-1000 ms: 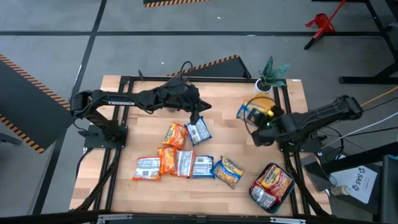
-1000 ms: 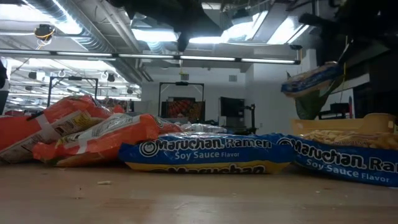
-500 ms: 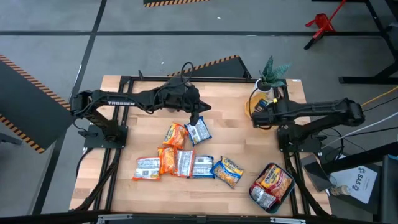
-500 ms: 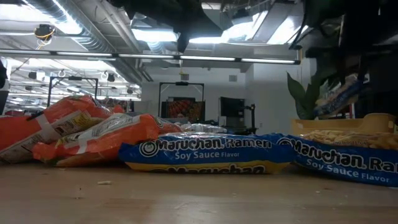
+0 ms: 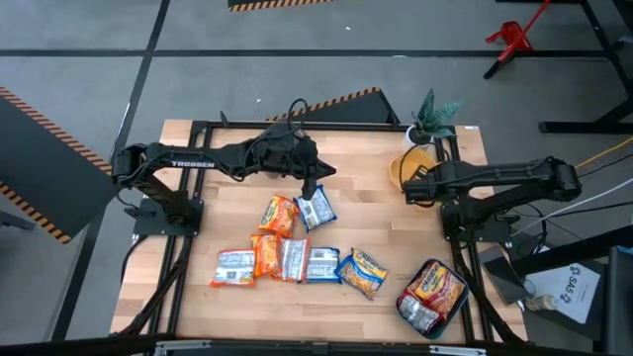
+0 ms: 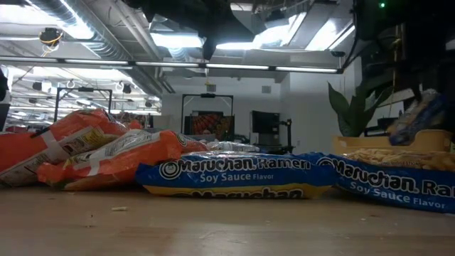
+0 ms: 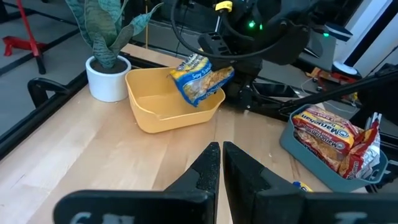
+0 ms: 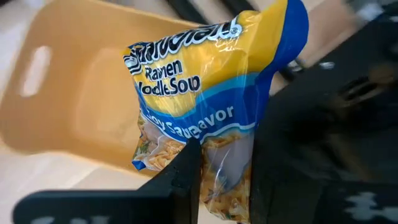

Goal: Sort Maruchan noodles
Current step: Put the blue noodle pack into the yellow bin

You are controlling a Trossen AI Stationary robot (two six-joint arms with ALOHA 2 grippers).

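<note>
Left arm: dark, lettered "TROSSEN", reaching across the far part of the light wooden slatted bench (image 5: 227, 213).
Left pincer (image 7: 219, 163): clenched, fingers nearly touching with only a thin slit between them and nothing gripped; it hangs over the blue-white crinkly noodle packet (image 5: 316, 209) near the bench's middle.
Loose packets: an orange-yellow packet (image 5: 279, 215) lies just beside the blue-white one. Nearer the front edge runs a row: a white-silver packet (image 5: 234, 267), a red-orange packet (image 5: 265, 255), a striped red-and-white packet (image 5: 293, 259), a blue-white packet (image 5: 322, 264) and a blue-and-yellow packet (image 5: 362, 272).
Readable writing, low view: the blue-and-yellow front packet (image 6: 234, 175) reads "Maruchan Ramen, Soy Sauce Flavor"; its neighbour (image 6: 398, 183) carries the same brand and flavour.
Yellow plastic tub (image 7: 155, 102): at the far right of the bench, just beside a small green plant in a white pot (image 7: 107, 78).
Right pincer (image 8: 227, 180): grasping a blue-and-yellow Maruchan packet (image 8: 205, 106) by its lower end, held tilted over the yellow tub's rim; the wrapper reads "Ramen Noodle Soup", with part of a flavour line below.
Teal tub (image 5: 410, 314): at the front right corner, holding red-orange packets (image 5: 435, 288); one label shows "Maruchan" in the left wrist view.
</note>
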